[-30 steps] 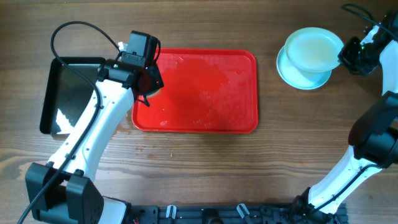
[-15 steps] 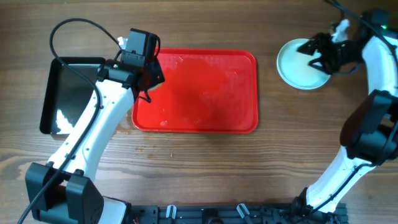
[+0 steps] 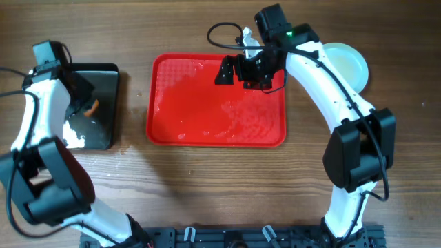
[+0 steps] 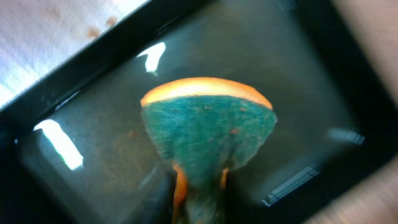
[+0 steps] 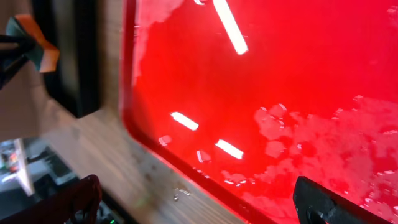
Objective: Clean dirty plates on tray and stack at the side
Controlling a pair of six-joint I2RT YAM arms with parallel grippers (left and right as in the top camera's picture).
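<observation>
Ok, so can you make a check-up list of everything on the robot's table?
Surface: wooden table, few drops by the tray's edge.
Job's things: tray wet, no plates on it; plates stacked to its right, partly behind the arm.
Clutter: black tray on the left.
Grippers: left gripper letting go of a sponge over the black tray; right gripper open, over the tray.
Cables: black cable loops by the right arm.
Surroundings: black rail at the near edge.
</observation>
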